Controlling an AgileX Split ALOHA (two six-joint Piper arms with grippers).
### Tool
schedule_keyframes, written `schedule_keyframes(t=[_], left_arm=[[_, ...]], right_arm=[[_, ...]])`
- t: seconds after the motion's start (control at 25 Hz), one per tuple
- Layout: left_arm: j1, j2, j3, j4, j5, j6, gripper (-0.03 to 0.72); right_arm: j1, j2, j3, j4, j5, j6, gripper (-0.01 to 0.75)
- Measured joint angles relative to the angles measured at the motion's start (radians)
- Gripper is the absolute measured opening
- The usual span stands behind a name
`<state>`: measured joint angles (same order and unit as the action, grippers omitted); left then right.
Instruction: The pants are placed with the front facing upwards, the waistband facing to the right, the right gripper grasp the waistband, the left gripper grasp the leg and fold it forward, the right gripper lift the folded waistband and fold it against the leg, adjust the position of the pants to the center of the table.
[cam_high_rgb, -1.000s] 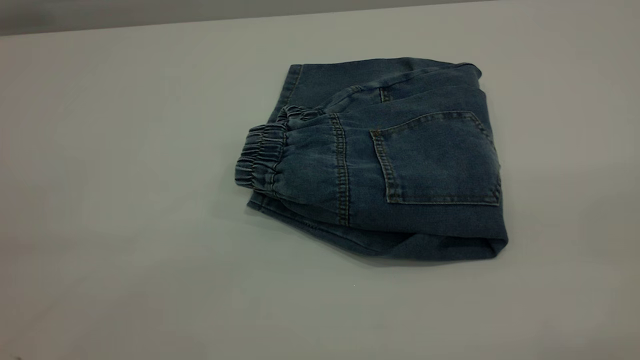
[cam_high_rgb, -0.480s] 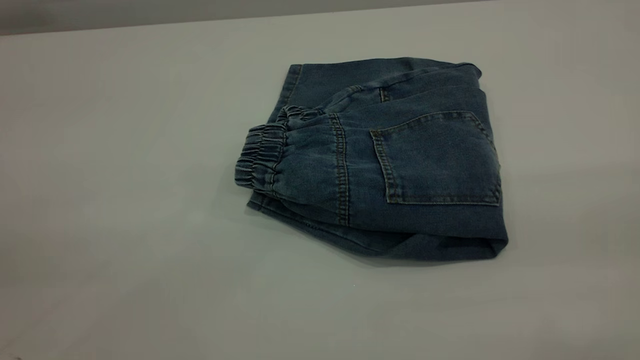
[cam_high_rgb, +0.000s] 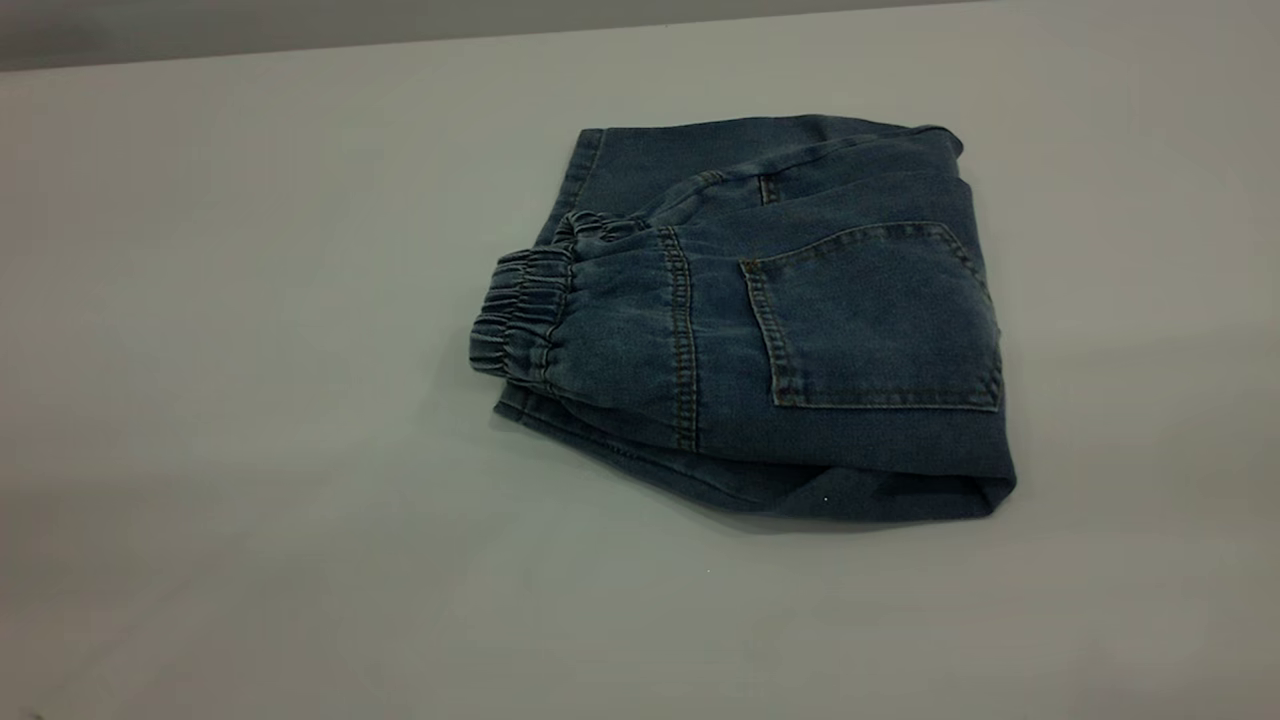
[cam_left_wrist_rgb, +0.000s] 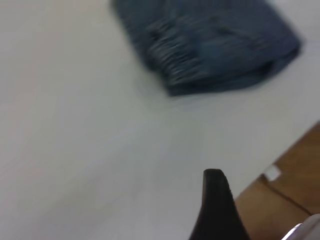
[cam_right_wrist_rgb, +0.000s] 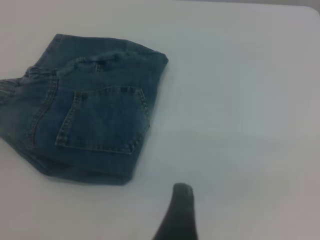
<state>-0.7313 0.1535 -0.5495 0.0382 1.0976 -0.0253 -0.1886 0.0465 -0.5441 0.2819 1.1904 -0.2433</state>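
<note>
The pants lie folded into a compact blue denim bundle right of the middle of the white table, a patch pocket on top. The gathered waistband sticks out at the bundle's left side. Neither gripper shows in the exterior view. In the left wrist view a black tip of my left gripper hangs over bare table near the table's edge, well apart from the pants. A black tip of my right gripper is likewise above bare table, clear of the pants. Nothing is held.
The table's edge runs close to the left gripper, with brown wooden floor beyond it. A grey wall band lies past the table's far edge.
</note>
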Motion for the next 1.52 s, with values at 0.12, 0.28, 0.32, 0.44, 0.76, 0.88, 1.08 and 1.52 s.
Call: schedule_keyframes(t=[0.12, 0.28, 0.32, 0.44, 0.76, 0.88, 1.08, 1.52], left_arm=[[0.0, 0.0, 0.001, -0.049, -0.028, 0.04, 0.428], [0.0, 0.0, 0.035, -0.05, -0.03, 0.038, 0.428], [0.0, 0.0, 0.035, -0.05, -0.029, 0.038, 0.428], [0.0, -0.001, 0.036, -0.048, -0.031, 0.038, 0.428], [0.0, -0.002, 0.047, -0.038, -0.018, 0.037, 0.428], [0.0, -0.002, 0.047, -0.038, -0.018, 0.037, 0.428], [0.0, -0.005, 0.047, -0.038, -0.018, 0.037, 0.428], [0.414, -0.02, 0.046, -0.038, -0.018, 0.038, 0.428]], right_arm=[[0.0, 0.0, 0.0, 0.0, 0.0, -0.005, 0.587], [0.0, 0.0, 0.0, -0.001, 0.0, -0.017, 0.587], [0.0, 0.0, 0.0, -0.001, 0.0, -0.021, 0.587], [0.0, 0.0, 0.0, 0.0, 0.0, -0.024, 0.587], [0.0, 0.0, -0.001, 0.0, 0.0, -0.024, 0.587], [0.0, 0.0, -0.001, 0.0, 0.0, -0.024, 0.587], [0.0, 0.0, -0.001, 0.005, 0.0, -0.024, 0.587], [0.0, 0.0, -0.001, 0.005, 0.001, -0.024, 0.587]])
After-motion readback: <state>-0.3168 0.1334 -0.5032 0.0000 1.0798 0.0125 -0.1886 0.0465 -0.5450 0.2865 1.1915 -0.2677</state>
